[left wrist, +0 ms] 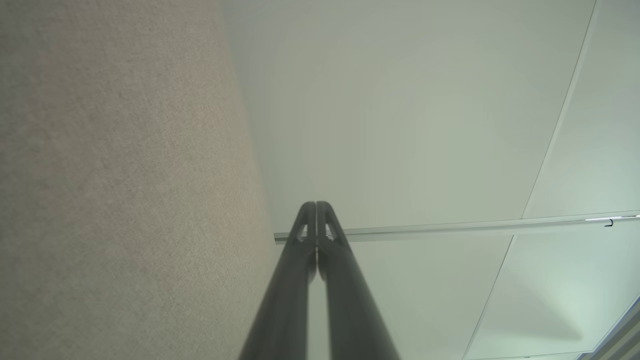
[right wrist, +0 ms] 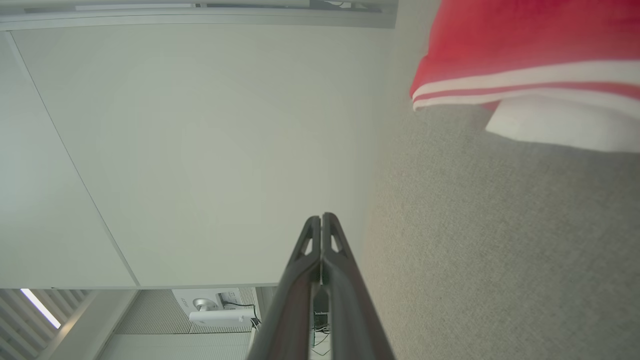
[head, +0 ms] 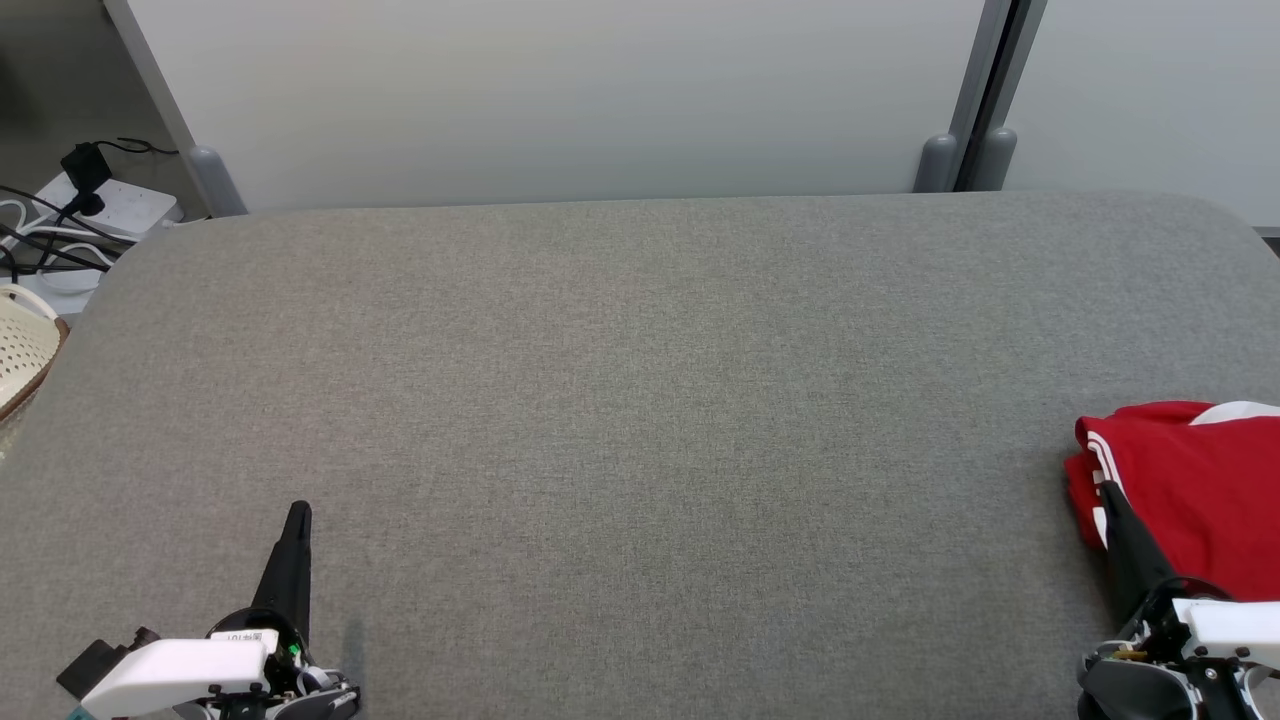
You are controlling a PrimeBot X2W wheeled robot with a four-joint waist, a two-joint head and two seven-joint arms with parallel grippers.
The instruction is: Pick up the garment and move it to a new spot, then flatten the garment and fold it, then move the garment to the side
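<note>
Red garment [head: 1190, 490] sits bundled at the frame's right edge, maybe awaiting pickup, maybe already folded aside; left gripper [head: 298, 512] and right gripper [head: 1108, 490] both clamped shut, empty.

The left hand [left wrist: 316, 207] rises from the bottom edge, its two long dark fingers pressed together along their tips. The grey fabric-covered table [left wrist: 115, 190] fills the left side. Pale wall panels [left wrist: 410, 125] stand beyond, crossed by a thin metal rail [left wrist: 450, 229] with a small hook [left wrist: 609, 223].
</note>
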